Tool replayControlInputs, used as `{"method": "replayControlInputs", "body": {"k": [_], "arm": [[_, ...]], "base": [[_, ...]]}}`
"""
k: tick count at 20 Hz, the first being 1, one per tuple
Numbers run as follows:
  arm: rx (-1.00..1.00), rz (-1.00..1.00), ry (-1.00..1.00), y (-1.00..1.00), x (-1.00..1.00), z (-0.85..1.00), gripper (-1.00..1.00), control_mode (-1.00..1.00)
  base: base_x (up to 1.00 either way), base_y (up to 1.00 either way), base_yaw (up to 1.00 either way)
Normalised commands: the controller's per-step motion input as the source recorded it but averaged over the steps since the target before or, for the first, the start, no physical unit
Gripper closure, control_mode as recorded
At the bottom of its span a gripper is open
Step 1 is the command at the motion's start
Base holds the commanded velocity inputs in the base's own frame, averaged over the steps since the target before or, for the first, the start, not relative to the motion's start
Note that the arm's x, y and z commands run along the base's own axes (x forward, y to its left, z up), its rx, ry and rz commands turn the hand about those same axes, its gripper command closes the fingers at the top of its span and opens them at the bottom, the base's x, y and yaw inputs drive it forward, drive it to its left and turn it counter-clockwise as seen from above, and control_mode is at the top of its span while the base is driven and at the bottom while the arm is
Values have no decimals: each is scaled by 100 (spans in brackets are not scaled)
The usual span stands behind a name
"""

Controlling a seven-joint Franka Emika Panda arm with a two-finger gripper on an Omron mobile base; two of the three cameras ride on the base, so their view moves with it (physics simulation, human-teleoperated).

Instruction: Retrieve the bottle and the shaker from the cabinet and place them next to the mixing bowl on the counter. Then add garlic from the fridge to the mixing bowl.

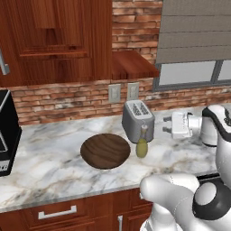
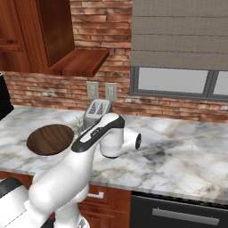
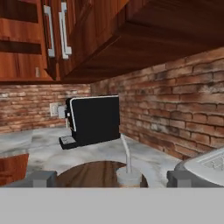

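Olive yellow-green glass is seen on the white marble counter in the left base view: the rounded bottle with a thin neck is stood upright just in front of the silver toaster and just beside the round dark brown wooden mixing bowl. The white two-finger gripper is held level to the right of the bottle, apart from it, with the jaws spread wide and nothing held. A knock against the bottle's neck is judged the main risk if the hand is swung back carelessly.

In the right base view, the bowl is seen left of the arm, the toaster partly hidden behind it, and the reddish-brown wall cabinet is found above. The shaker is not placed beside the bowl yet.

In the hand view, the bottle's pale spout rises between the dark finger tips, close before the bowl, with a black coffee machine beyond. A tipped bottle could roll off the counter.
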Motion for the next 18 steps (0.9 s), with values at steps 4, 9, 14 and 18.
{"method": "replayControlInputs", "body": {"k": [4,9,14,18], "arm": [[-1,-5,8,-2,-34,68,-100,-100],[-2,-15,10,0,-48,60,-100,-100],[-1,-23,14,0,-45,67,-100,-100],[-1,-24,19,0,-43,78,-100,-100]], "base": [[0,0,0],[0,0,0],[0,0,0],[0,0,0]]}}
